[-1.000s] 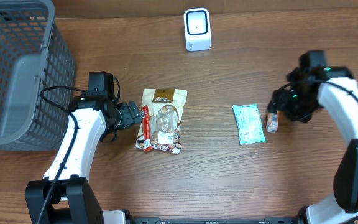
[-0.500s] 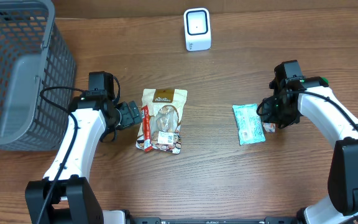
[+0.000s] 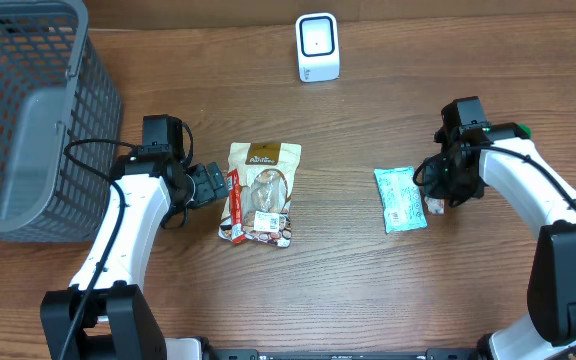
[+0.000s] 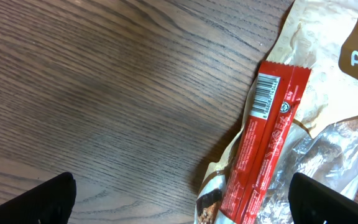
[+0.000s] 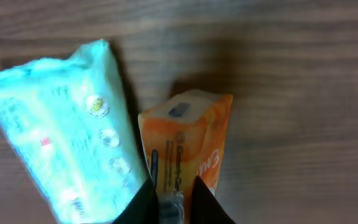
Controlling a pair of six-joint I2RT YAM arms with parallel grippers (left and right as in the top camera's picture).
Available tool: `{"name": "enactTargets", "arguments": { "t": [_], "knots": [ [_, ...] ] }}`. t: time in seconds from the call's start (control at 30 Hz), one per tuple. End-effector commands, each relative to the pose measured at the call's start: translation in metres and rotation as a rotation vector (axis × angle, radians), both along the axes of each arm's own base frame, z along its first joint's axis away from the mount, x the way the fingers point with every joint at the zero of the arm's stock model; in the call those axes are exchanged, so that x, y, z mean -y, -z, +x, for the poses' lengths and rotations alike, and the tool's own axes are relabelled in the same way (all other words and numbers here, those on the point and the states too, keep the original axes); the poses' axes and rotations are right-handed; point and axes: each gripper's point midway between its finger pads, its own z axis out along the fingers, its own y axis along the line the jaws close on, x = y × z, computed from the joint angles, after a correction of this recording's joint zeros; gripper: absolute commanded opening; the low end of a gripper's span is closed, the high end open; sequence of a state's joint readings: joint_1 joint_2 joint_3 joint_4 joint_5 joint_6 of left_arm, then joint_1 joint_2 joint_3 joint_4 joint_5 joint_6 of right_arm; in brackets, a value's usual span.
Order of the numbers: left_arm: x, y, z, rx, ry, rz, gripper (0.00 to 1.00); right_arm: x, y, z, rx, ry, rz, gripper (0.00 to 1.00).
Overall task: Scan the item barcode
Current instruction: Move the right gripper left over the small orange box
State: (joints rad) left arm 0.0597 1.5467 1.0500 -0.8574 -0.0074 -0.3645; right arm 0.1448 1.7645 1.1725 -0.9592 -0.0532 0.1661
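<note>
Overhead view: right claw [image 3: 436, 197] is down on the brown wooden surface [image 3: 368, 290] at the right, over a small orange packet [image 3: 435, 205]. That packet lies just beside the right edge of a mint-green soft wipes pack [image 3: 399, 199]; whether the two touch, cannot tell from here. White boxy scanner [image 3: 318, 47] stands at the far edge, well apart from both. Grey wire basket [image 3: 28, 100] sits at the far left.

Right wrist view: the two fingers [image 5: 146, 200] are drawn close together, pinched on the near end of the orange packet, which reaches away from the claw with dark print on its face. The wipes pack lies along its left side and is blurred.

Left claw [image 3: 211, 184] hangs near the middle left, wide apart, nothing between the tips. Just ahead of it lies a red flat wrapper bar [image 4: 269, 143], resting on the left edge of a beige-and-clear snack pouch [image 4: 312, 43]. Left wrist view shows a white barcode patch [image 4: 266, 96] facing up at the bar's far end. Both black fingertips [image 4: 42, 199] show only at the bottom corners, off the bar.
</note>
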Motion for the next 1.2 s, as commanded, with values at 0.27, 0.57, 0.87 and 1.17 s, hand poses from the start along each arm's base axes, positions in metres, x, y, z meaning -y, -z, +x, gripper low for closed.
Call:
{"name": "enactTargets", "arguments": {
  "t": [0.27, 0.57, 0.87, 1.17],
  "knots": [
    [0.000, -0.005, 0.005, 0.019, -0.003, 0.002, 1.00, -0.072, -0.053, 0.026, 0.130, -0.091, 0.029, 0.12],
    [0.000, -0.005, 0.005, 0.019, -0.003, 0.002, 1.00, -0.085, -0.043, 0.016, 0.225, -0.178, -0.327, 0.11],
    [0.000, -0.005, 0.005, 0.019, -0.003, 0.002, 1.00, -0.086, -0.049, 0.013, 0.275, -0.179, -0.421, 0.12],
    [0.000, -0.005, 0.005, 0.019, -0.003, 0.002, 1.00, -0.085, -0.041, 0.009, 0.242, -0.172, -0.429, 0.12]
  ]
}}
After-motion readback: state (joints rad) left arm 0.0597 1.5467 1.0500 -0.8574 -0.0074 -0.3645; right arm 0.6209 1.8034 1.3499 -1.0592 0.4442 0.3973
